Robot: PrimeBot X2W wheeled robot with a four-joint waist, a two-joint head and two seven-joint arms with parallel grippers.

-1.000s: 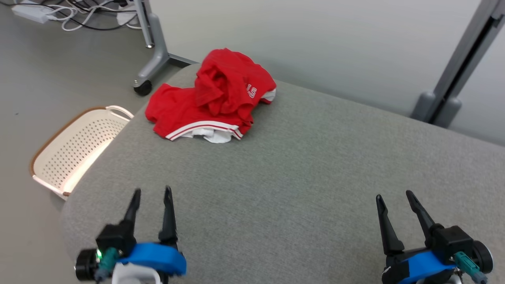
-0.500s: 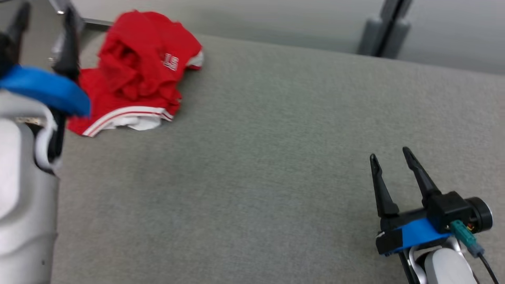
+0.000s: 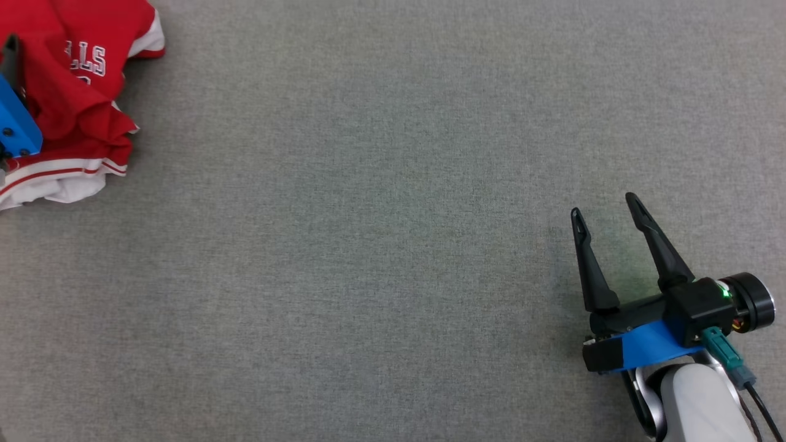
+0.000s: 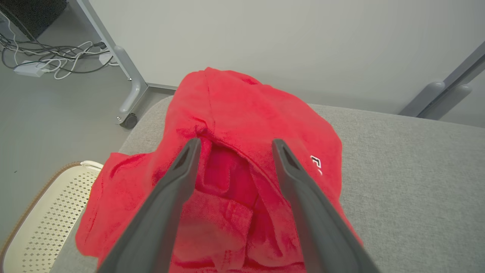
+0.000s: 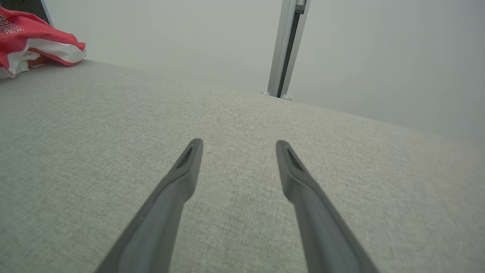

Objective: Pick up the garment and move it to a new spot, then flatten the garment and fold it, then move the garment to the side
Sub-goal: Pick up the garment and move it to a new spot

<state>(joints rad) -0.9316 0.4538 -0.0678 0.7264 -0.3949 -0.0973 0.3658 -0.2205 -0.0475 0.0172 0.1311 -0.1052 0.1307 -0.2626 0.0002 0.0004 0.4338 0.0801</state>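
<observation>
The garment (image 3: 73,92) is a crumpled red jersey with white trim and white lettering, lying at the far left of the grey cushioned surface in the head view. Seen from the left wrist, the garment (image 4: 242,159) bunches into a mound, and my left gripper (image 4: 235,146) hovers over it, open, fingers apart and empty. At the head view's left edge a blue part of that arm's gripper mount overlaps the jersey. My right gripper (image 3: 605,205) is open and empty at the lower right, far from the cloth. From the right wrist, the right gripper (image 5: 238,144) points across bare fabric, with the garment (image 5: 34,34) at the upper left.
A perforated white basket (image 4: 41,212) with a brown rim sits on the floor beside the surface's left end. A wheeled grey stand leg (image 4: 130,102) and cables (image 4: 49,60) lie beyond it. Another grey post (image 5: 286,45) stands behind the far edge.
The head camera has tilted down and turned, shifting the whole picture. My left arm reached forward to above the jersey. The right gripper has moved a little and come lower. Both stayed open.
</observation>
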